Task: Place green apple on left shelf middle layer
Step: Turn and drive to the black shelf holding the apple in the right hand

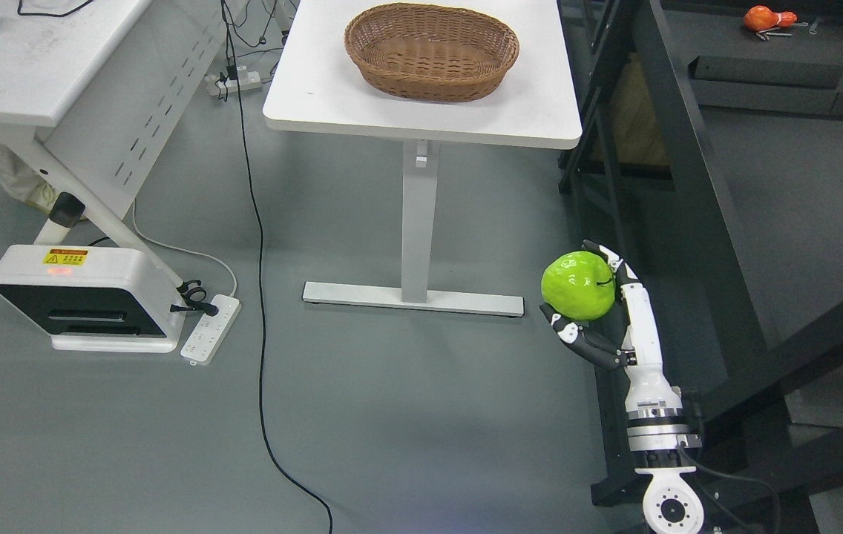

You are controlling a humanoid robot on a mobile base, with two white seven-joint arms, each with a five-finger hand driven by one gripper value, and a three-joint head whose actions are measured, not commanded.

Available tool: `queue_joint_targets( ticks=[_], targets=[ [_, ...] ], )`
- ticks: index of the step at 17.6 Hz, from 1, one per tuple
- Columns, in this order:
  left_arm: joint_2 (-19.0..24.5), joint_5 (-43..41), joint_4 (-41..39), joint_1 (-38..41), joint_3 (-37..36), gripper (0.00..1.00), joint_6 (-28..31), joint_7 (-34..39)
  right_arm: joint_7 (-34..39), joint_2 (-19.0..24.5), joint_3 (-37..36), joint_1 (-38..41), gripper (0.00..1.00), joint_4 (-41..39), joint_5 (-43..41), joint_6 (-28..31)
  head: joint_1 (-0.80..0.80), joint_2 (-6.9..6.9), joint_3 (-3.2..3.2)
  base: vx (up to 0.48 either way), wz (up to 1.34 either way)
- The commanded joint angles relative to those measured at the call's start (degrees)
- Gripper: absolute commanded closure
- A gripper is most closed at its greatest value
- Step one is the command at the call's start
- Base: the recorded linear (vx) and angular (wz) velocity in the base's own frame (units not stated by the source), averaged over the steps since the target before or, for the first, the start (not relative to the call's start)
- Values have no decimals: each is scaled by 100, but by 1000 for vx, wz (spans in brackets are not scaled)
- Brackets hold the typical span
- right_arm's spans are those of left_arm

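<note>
One hand (pixel 599 308) grips green apple (pixel 578 285) | beside black shelf frame (pixel 689 185)

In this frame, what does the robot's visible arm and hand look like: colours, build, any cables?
Only the right arm shows. The right hand has white finger segments with black joints and black fingertips. The forearm is a glossy white shell, ending in a silver ribbed ring and a round white joint with small holes. A black cable loops off beside the wrist.

Green apple (pixel 577 285); brown woven basket (pixel 431 50); white table (pixel 421 111).
</note>
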Motion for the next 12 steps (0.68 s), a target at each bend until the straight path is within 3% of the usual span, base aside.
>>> queue_joint_targets(
  ticks=[1,12],
  targets=[
    [100,0,0,0,0,0,1,1,-55,-99,-367,-82,100,-79,-33,-230,0,0,0,-216,98],
    [100,0,0,0,0,0,9,1,-11,-99,-894,-310,100,-149,-41,130,0,0,0,-145,-31]
  ],
)
